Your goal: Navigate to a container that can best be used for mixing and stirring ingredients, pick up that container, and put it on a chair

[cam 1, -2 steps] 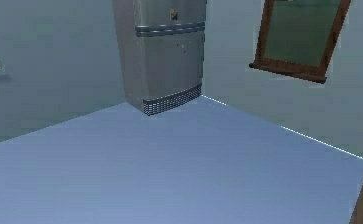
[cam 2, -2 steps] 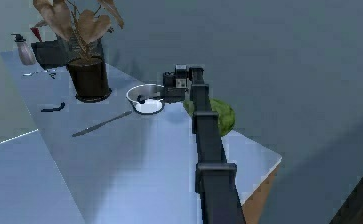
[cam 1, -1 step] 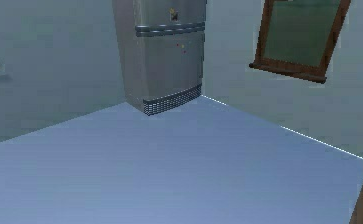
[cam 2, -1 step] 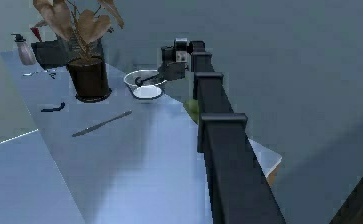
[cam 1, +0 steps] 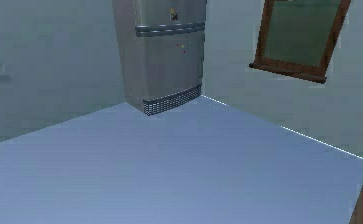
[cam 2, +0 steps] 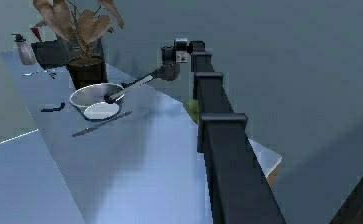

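We judge the drive done and the pickup in hand: the bowl (cam 2: 92,96) stands on the counter (cam 2: 139,165) in front of the plant (cam 2: 79,40). The gripper (cam 2: 117,95) is at the bowl, but we cannot tell its spread or whether it holds anything; lift and chair remain. The counter is pale, with a knife (cam 2: 101,114) beside the bowl; ahead are a fridge (cam 1: 167,50), then a window (cam 1: 301,35).

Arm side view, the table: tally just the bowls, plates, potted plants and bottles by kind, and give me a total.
Bowl: 1
Plate: 0
Potted plant: 1
Bottle: 1
Total: 3
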Robot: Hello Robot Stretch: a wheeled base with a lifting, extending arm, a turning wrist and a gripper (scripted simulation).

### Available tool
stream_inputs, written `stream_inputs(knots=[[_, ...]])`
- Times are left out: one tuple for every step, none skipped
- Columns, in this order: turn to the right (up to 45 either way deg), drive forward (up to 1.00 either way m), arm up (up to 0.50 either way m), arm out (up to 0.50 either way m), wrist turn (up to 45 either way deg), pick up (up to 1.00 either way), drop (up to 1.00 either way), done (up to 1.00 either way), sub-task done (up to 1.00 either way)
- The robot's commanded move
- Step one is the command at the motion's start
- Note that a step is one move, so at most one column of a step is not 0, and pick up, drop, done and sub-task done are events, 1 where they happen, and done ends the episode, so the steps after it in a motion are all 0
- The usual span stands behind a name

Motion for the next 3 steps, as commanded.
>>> stream_inputs(knots=[[0.0,0.00,0.00,0.00,-45.0,0.00,0.00,0.00,0.00],[0.0,0.00,0.00,0.00,-12.0,0.00,0.00,0.00,0.00],[0.0,0.00,0.00,-0.48,0.0,0.00,0.00,0.00,0.00]])
